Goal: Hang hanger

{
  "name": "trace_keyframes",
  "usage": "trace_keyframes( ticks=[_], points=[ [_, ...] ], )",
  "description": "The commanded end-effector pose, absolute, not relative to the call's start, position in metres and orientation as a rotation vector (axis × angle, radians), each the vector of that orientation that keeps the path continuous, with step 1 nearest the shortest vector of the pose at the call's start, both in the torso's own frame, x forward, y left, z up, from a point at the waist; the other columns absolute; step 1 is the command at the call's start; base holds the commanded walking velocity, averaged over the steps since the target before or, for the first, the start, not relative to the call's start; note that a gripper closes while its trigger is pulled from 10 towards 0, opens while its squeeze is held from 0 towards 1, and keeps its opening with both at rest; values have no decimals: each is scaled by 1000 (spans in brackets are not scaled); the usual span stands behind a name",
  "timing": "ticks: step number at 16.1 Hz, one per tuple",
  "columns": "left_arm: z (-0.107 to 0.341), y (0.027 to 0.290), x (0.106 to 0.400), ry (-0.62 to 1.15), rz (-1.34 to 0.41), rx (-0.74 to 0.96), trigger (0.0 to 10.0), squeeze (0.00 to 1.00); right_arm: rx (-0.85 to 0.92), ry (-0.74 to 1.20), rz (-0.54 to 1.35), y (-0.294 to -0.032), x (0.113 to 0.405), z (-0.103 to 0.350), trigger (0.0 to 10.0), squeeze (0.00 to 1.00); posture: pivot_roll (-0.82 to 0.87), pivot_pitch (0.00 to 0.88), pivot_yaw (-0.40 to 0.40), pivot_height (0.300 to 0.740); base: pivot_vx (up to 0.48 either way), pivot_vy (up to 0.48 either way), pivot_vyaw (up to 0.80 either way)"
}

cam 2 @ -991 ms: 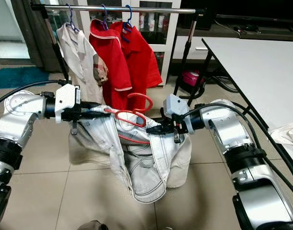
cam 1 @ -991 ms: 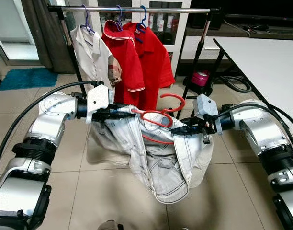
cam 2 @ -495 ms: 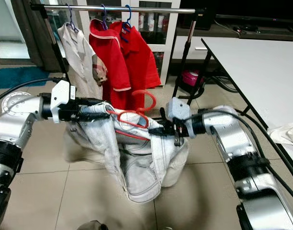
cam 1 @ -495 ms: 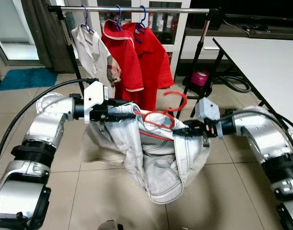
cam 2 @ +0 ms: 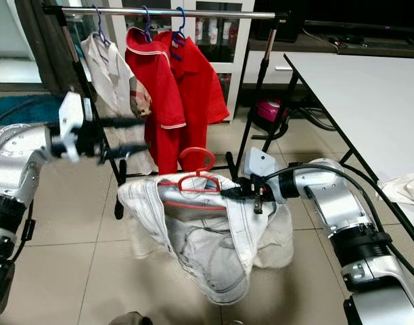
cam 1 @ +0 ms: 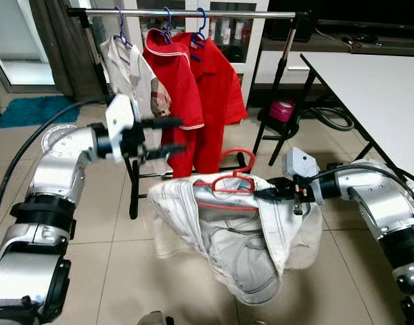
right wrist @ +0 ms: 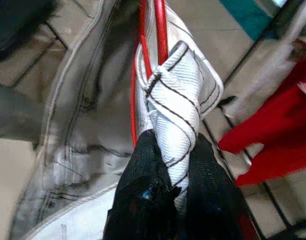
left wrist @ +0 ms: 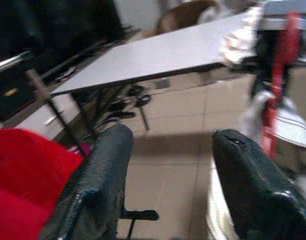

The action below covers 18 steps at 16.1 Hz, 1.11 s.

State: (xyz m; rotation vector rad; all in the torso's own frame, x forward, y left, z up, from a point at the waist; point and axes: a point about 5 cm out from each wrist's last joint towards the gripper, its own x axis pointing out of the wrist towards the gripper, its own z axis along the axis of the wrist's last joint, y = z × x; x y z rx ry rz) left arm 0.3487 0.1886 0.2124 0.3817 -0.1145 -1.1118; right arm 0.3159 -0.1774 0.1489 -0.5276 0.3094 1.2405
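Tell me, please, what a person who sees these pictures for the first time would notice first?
The eye goes first to the pale jacket on a red hanger, hanging low over the floor in the middle, with the right gripper shut on its right end. Behind it, two red shirts and a white shirt hang on the clothes rail. The left gripper is open, raised in front of these shirts.

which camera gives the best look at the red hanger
The left eye view: the red hanger shows there, hook up, its ends hidden inside the white garment. The right eye view shows the same. The right wrist view catches several red bars just beyond the right gripper; the left wrist view, a blurred strip.
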Motion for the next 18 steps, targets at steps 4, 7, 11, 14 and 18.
trace_keyframes(
  ticks=[4, 7, 11, 14, 18],
  points=[
    [185, 182, 350, -4, -867, 294, 10000, 439, -427, 289, 904, -175, 318, 142, 0, 0, -125, 0, -20, 740, 0, 0, 0],
    [169, 172, 339, -26, -837, 223, 10000, 0, -312, 278, 739, -167, 314, 134, 0, 0, -128, 0, -12, 740, 0, 0, 0],
    [142, 165, 330, -83, -689, 183, 10000, 0, -186, 192, 603, -143, 298, 128, 0, 0, -135, 0, -2, 740, 0, 0, 0],
    [120, 165, 328, -74, -604, 135, 10000, 0, -100, 155, 533, -121, 280, 120, 0, 0, -142, 0, 9, 740, 0, 0, 0],
    [109, 150, 324, -68, -684, 111, 10000, 0, -86, 142, 552, -106, 270, 123, 0, 0, -161, 0, 31, 740, 0, 0, 0]
  ],
)
